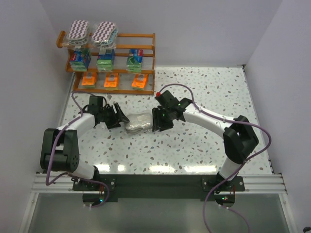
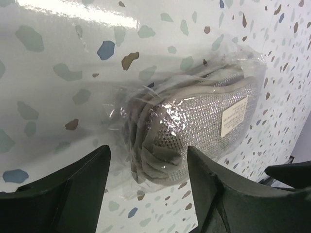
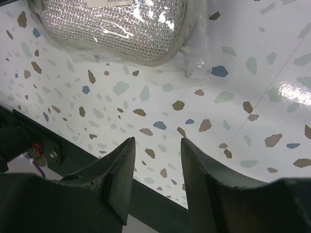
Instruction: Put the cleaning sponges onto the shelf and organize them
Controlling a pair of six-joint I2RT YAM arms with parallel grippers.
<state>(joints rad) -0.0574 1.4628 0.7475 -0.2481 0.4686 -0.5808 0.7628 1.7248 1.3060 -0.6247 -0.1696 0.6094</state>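
Pads [image 2: 204,121] by my black fingers [image 2: 63,194]: silvery grey mesh, grey rim, clear wrap. Tabletop [image 3: 146,97] white, flecked brown, blue, pale green. Shelf [image 1: 141,35] orange-brown; its zigzag pads [image 1: 77,30] purple-white.

One orange-brown wooden shelf [image 1: 146,36] with three slatted tiers carries eight packaged sponges: two purple-white zigzag pads [image 1: 78,29], three blue-and-green wrapped blocks [image 1: 106,59] and three flat orange packs [image 1: 112,81]. A ninth pack, a stack of grey-white pads [image 1: 138,122] in clear wrap, lies on the one speckled table [image 1: 194,155], alongside two robot arms [image 1: 210,116].
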